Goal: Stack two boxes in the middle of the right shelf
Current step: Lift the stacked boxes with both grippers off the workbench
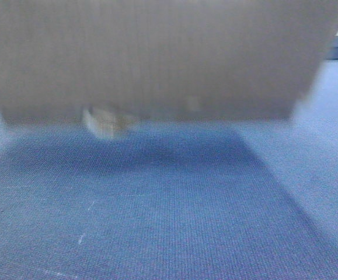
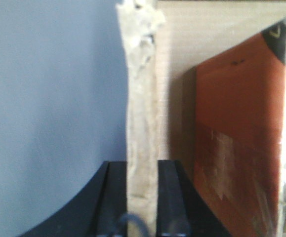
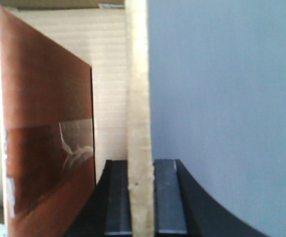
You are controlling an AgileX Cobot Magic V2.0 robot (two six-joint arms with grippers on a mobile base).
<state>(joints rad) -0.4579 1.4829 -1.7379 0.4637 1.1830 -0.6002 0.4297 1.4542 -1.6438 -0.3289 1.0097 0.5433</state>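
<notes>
The left gripper [image 2: 143, 200] is being clamped on a ragged upright wall edge of the large box [image 2: 142, 98], with one black finger being pressed flat against each face. The right gripper [image 3: 139, 197] is being closed in the same way on a cleaner-cut edge of the cardboard. Beyond each edge, against the corrugated inner wall, a reddish-brown panel [image 3: 44, 123] patched with clear tape is being shown. Whether it is the flat box cannot be told. In the blurred front view the box is being held clear of the blue carpet [image 1: 157, 221], and a shadow is being cast beneath it. The shelf is not being shown in any view. The lift is judged to be done best with both pinches being held equally firm and level. Thin cardboard may be bent or torn, and the load tipped, if one side is being raised faster.
</notes>
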